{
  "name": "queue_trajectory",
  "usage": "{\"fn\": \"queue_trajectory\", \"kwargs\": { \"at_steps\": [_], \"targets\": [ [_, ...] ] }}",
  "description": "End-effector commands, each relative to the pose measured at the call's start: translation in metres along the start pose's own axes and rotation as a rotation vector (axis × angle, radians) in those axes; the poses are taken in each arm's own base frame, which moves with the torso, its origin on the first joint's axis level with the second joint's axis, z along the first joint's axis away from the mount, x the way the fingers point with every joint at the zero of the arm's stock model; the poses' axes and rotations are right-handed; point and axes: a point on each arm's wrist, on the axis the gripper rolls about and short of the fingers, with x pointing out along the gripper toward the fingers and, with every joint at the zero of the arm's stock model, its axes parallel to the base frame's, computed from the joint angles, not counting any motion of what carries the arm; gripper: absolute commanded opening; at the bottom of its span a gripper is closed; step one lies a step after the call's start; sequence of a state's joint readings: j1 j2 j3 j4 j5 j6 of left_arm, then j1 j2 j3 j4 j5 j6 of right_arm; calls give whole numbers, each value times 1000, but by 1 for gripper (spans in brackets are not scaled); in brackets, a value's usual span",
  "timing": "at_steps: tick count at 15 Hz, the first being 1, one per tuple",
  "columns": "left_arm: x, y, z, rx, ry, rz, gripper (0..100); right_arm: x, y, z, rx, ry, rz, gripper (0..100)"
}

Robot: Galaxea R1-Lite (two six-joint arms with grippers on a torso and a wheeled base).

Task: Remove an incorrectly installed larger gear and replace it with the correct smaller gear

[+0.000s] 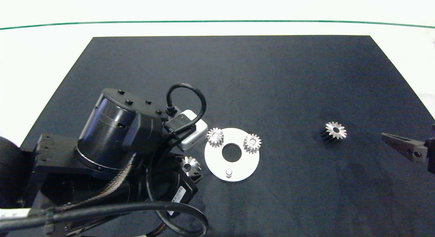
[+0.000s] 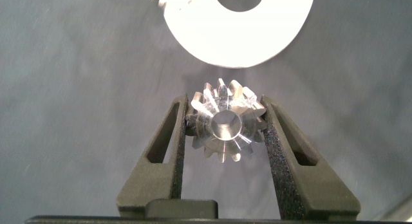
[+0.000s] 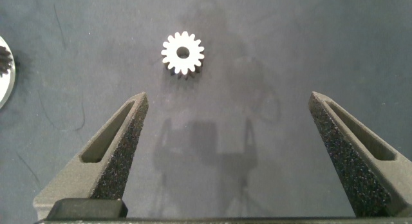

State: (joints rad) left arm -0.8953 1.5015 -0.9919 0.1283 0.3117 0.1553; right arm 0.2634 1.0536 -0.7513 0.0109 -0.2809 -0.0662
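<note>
Smaller gear: I have the smaller gear point(image 2: 224, 127) clamped between the foam pads of the left gripper point(image 2: 224, 103), held off the mat and tilted, its centre hole facing the wrist camera. From the head view it sits just beside the near-left edge of the white disc point(image 1: 244, 162), not over it.
Its look: bright silver, with a round centre hole. The teeth look short and blunt, and it seems the same size as the two seated gears.
Target peg: the bare peg point(image 1: 229, 172) on the near side of the disc stands empty. I judge that this is where my gear goes.
Seated gears: two small gears point(image 1: 215, 136) point(image 1: 252, 143) sit on the far side of the disc, either side of its big centre hole.
Larger gear: the larger gear point(image 1: 334, 130) lies flat on the black mat point(image 1: 238, 77), well to the right of the disc. It has a star-like face and dark flanks.
Right gripper: the right gripper point(image 3: 228, 98) hangs near the larger gear with its fingers wide apart, holding nothing.
Done: the removal looks finished, with the wrong gear off and set aside.
Left: I judge that I must carry the smaller gear over the peg, level it, lower the hole onto the peg and mesh the teeth, then let go.
</note>
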Motion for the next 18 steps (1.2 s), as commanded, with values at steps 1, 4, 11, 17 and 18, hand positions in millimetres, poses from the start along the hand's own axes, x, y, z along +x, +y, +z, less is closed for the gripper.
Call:
{"fn": "queue_trajectory", "kwargs": {
  "at_steps": [1,4,11,17,18],
  "targets": [
    [23,-18,7,37,12,-9,19,-7,-5,1,10,-22,-22,100],
    [29,-34,13,70,10,-38,19,-13,-7,-3,2,16,-26,100],
    [50,-61,29,126,7,-55,19,-19,-13,-5,14,20,-62,100],
    [64,-59,36,110,10,-34,19,-23,-14,-7,16,16,-64,100],
    [65,-58,36,108,13,-30,19,-23,-14,-7,16,17,-64,100]
  ]
}}
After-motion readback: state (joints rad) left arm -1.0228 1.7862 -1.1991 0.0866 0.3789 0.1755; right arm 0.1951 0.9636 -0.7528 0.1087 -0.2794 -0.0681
